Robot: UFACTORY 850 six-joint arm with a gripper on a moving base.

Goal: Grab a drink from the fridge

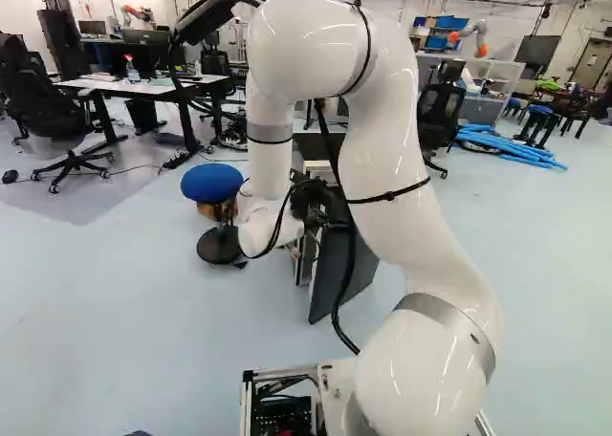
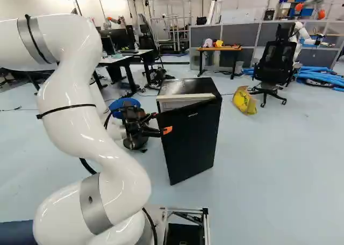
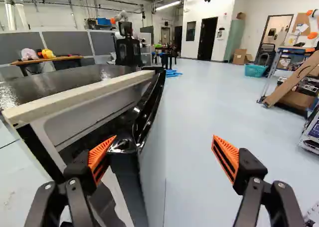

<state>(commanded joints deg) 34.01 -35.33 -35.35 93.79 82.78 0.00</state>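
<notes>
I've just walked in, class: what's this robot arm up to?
A white robot arm is at a small black fridge, whose door is ajar. Its end effector is open, with the door's edge between its fingers, one of them on the inner side. It isn't gripping the door; it looks set to pull it wider. No drink can be seen.
</notes>
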